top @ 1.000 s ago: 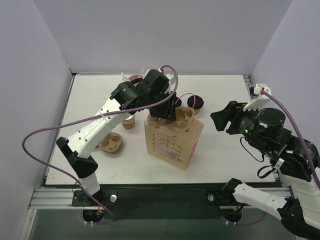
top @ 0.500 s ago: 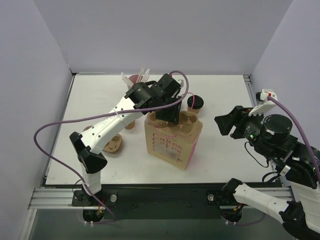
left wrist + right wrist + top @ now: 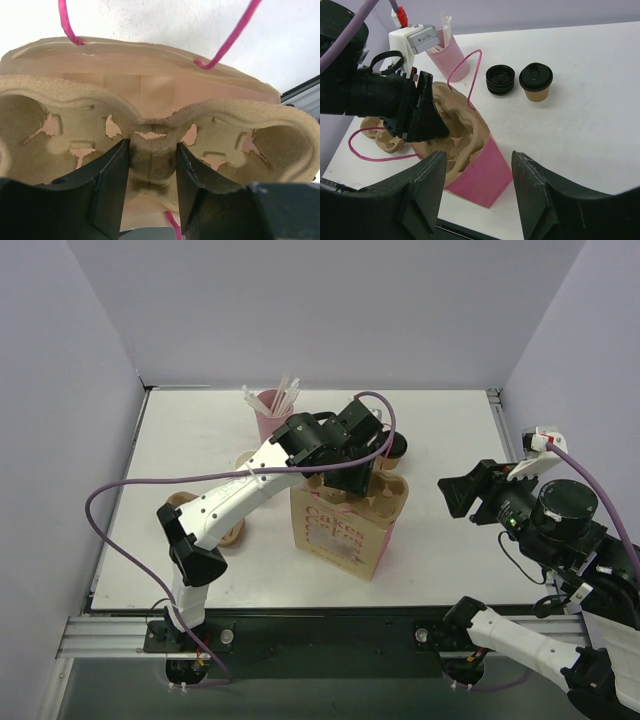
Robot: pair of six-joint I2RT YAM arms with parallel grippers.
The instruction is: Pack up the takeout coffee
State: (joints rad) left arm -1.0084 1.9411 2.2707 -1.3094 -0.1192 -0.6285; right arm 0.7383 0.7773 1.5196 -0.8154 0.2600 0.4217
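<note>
White and mostly bare, the worktop (image 3: 450,420) is closed in by pale lilac walls. The left tool (image 3: 152,155) is closed on the middle ridge of a brown moulded-pulp cup carrier (image 3: 235,120), one finger pressing on each side of it. Directly under this tool the carrier sits in the open mouth of the pink-and-cream paper bag (image 3: 340,535); how deep it has gone I cannot tell. One pink cord handle of the bag comes up just beyond the tool, the other on the near side. The right tool (image 3: 476,165) holds nothing. Its fingers are spread wide, and it hovers apart from the bag and looks across at it. The takeout coffee (image 3: 535,82), a small kraft cup with a black lid, stands upright on the worktop well ahead of the right tool, past the bag, and just beside a stack of black lids (image 3: 500,79). A pink cup of straws (image 3: 445,57) stands further to the left of these. I judge that the step in hand is the seating of the carrier in the bag, so the coffee itself is not yet packed. The next move probably asks the left tool to press the carrier level and then let go of it. After this, one tool must take the coffee by its paper wall, keep it upright, and lower it straight into one well of the carrier.
</note>
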